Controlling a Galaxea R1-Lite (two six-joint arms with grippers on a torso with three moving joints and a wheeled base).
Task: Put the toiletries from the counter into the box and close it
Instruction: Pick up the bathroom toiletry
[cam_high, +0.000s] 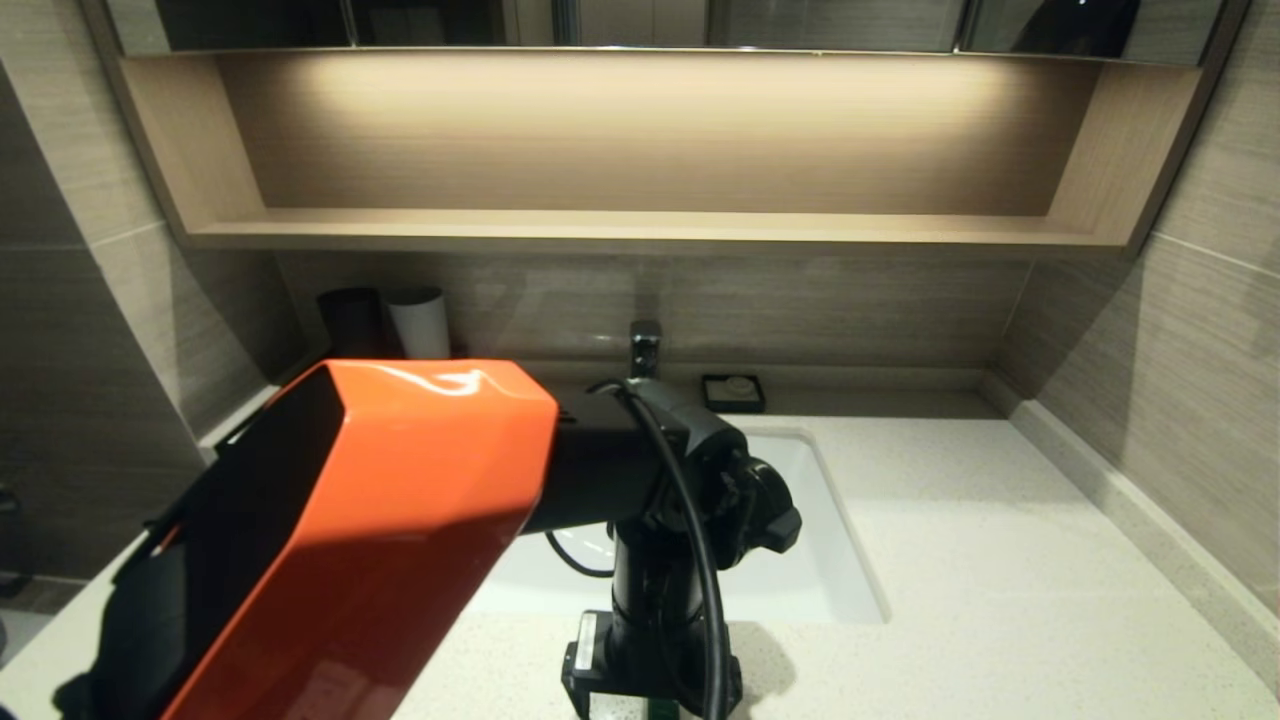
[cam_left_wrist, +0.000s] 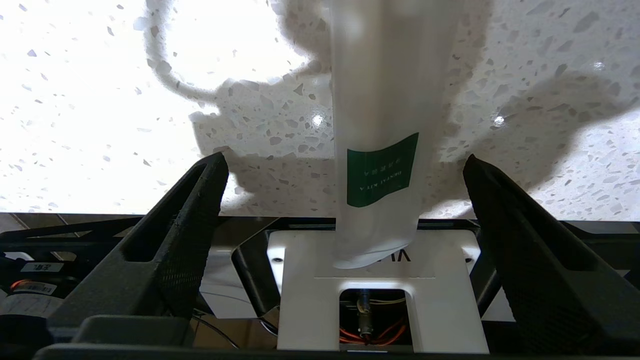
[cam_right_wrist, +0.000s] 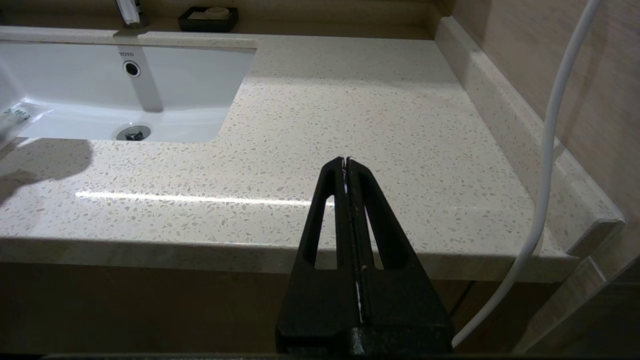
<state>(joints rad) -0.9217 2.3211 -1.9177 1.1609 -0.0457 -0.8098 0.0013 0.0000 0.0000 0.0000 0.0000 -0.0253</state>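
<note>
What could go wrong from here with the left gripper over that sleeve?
1. The left gripper is wide open with the clear sleeve between its fingers, lying lengthwise and slightly tilted; closing may pinch only the thin edge, and the slick plastic could slip out.
2. The sleeve lies flat on the counter; a low approach may scrape the fingertips on the stone.
3. In the head view the left arm blocks the working area, so a miss may go unseen there.

Well beyond my left jaws I see a black cup (cam_high: 352, 322) and a white cup (cam_high: 421, 322) touching by the back wall, a faucet (cam_high: 645, 347) farther along, and a small black square dish (cam_high: 733, 392) just beside it.
</note>
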